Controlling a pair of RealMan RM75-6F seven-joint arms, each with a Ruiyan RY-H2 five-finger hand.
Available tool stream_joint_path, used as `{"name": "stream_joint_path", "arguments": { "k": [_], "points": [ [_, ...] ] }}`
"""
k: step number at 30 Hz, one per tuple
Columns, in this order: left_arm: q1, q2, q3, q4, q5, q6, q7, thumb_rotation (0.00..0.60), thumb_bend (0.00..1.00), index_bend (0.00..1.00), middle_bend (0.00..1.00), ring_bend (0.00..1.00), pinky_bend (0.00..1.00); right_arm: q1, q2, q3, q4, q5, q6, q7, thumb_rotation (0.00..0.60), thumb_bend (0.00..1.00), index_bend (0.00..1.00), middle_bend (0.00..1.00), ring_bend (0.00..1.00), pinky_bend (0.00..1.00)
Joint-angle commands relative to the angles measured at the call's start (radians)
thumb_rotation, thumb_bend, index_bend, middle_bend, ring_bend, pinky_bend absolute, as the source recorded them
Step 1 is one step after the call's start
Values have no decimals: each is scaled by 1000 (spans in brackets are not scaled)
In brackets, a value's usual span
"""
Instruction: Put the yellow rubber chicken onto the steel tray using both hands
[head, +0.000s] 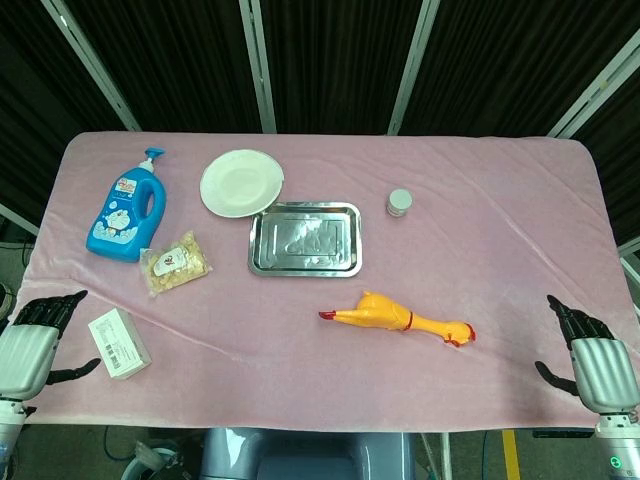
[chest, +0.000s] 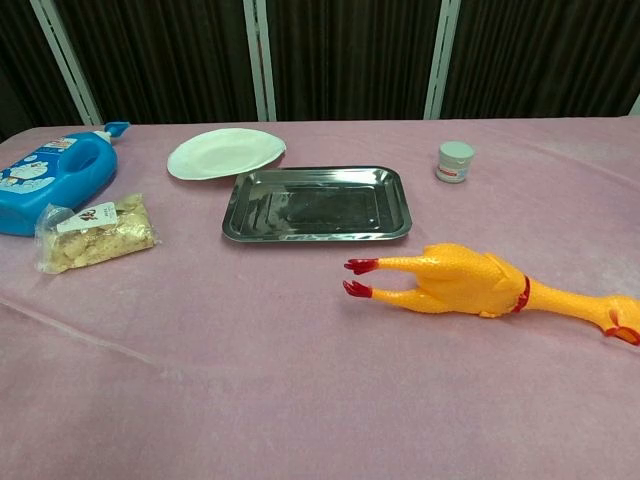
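Note:
The yellow rubber chicken (head: 398, 317) (chest: 470, 282) lies on its side on the pink cloth, red feet pointing left and head to the right. Just beyond it, the empty steel tray (head: 305, 239) (chest: 318, 203) sits flat near the table's middle. My left hand (head: 30, 345) hangs open at the table's front left corner, far from the chicken. At the front right edge my right hand (head: 590, 358) is open too, fingers apart, holding nothing. The chest view shows neither hand.
A white plate (head: 241, 182) lies behind the tray's left corner. A blue detergent bottle (head: 127, 211) and a snack bag (head: 177, 263) sit at left, a white box (head: 119, 343) near my left hand, and a small jar (head: 399, 203) right of the tray.

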Motion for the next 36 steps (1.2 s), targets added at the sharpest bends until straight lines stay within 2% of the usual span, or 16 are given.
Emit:
{"name": "stream_joint_path", "arguments": {
  "k": [1, 18, 28, 36],
  "points": [
    [-13, -5, -6, 4, -7, -18, 7, 600, 8, 116, 183, 157, 166, -2, 0, 1, -5, 1, 4, -1, 600, 212, 62, 220, 216, 276],
    [-13, 9, -9, -11, 26, 15, -4, 600, 8, 123, 184, 157, 166, 9, 3, 2, -7, -42, 16, 37, 600, 212, 62, 220, 216, 277],
    [-8, 21, -8, -13, 21, 20, -20, 600, 8, 125, 184, 157, 166, 155, 6, 12, -65, -121, -153, 109, 600, 212, 62, 220, 216, 277],
    [-2, 37, -8, -16, 16, 29, -38, 600, 8, 126, 184, 157, 166, 284, -67, 18, -44, -88, -365, 91, 600, 212, 62, 220, 216, 291]
  ]
}}
